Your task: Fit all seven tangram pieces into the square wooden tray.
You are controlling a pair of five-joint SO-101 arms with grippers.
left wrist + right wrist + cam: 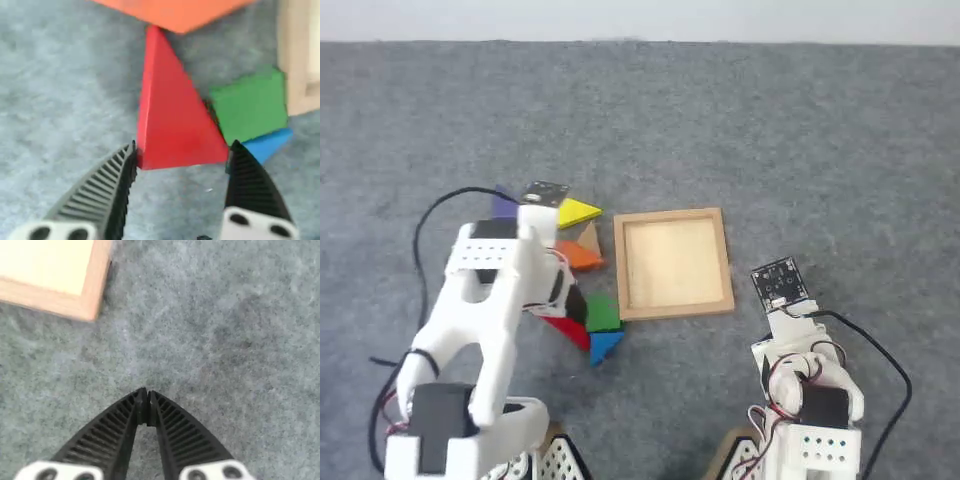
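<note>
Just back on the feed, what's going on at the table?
The left gripper is open, low over the red triangle, jaws straddling its wide end but not yet closed on it. The green piece and blue piece lie beside it, the orange piece just beyond. No piece is in the wooden tray yet. The right gripper is shut over the grey mat near a tray corner.

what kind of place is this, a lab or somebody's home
Most likely a robotics lab bench, not a home: a white left arm and right arm with exposed cables sit on a grey carpet-like table cover, beside a wooden tray and coloured tangram pieces.
</note>
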